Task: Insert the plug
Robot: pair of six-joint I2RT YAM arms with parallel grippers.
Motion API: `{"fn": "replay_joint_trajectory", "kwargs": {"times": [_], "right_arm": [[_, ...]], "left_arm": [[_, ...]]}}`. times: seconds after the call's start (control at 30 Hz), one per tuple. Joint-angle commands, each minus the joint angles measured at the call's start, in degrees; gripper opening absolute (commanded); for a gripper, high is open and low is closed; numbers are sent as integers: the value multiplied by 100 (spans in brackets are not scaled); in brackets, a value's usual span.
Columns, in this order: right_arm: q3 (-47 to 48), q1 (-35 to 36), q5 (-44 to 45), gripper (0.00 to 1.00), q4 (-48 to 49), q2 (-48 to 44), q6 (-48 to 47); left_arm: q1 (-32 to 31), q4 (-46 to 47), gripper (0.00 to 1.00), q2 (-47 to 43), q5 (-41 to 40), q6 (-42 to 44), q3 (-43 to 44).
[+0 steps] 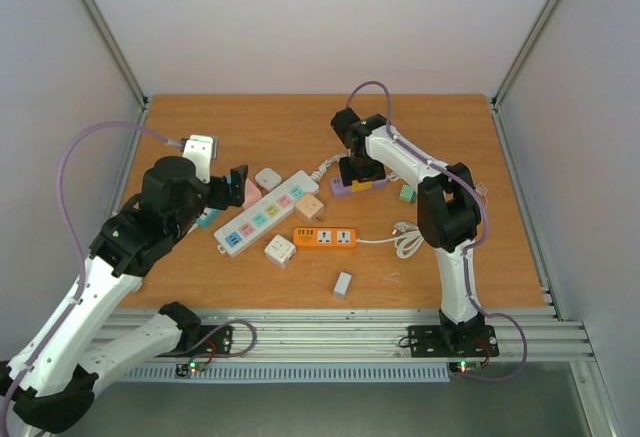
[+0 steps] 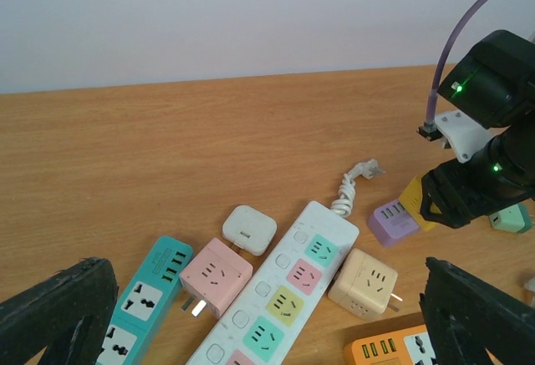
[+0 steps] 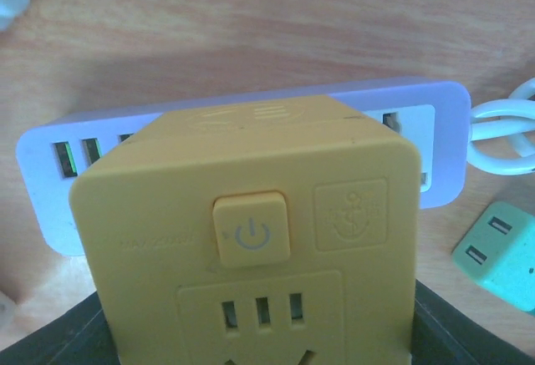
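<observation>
The right gripper (image 1: 361,175) was gripping the yellow cube plug (image 3: 251,215) right over the purple power strip (image 3: 42,173), toward the far edge of the table (image 1: 250,127), so the next move looked like lining it up and pushing down, while the left gripper (image 1: 232,187) hung wide open.

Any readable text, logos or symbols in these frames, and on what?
Power symbol: button on the yellow cube adapter.
Embossed emblem, perhaps an anchor: right of that button.
Embossed word left of it: too faint to read.
Nothing else legible.
</observation>
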Motion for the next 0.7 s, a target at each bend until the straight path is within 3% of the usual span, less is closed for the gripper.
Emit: {"fn": "replay_joint_trajectory", "kwargs": {"times": [0.0,0.13,0.27,0.33,0.53,0.67], "right_arm": [[252,-67,168,36,196,450,420],[475,-67,129,40,143,695,565],[460,-68,106,55,149,702,614],[437,-67,95,66,170,541,602],[401,-64,-254,86,348,-332,356],[128,-16,-298,93,491,-880,255]], "left_arm": [[-3,115,99,69,-62,-121,0],[-5,114,99,105,-41,-142,0],[-5,110,99,161,-19,-144,0],[-5,101,99,186,-18,-156,8],[-5,43,99,307,-1,-212,76],[-1,33,99,330,17,-245,79]]}}
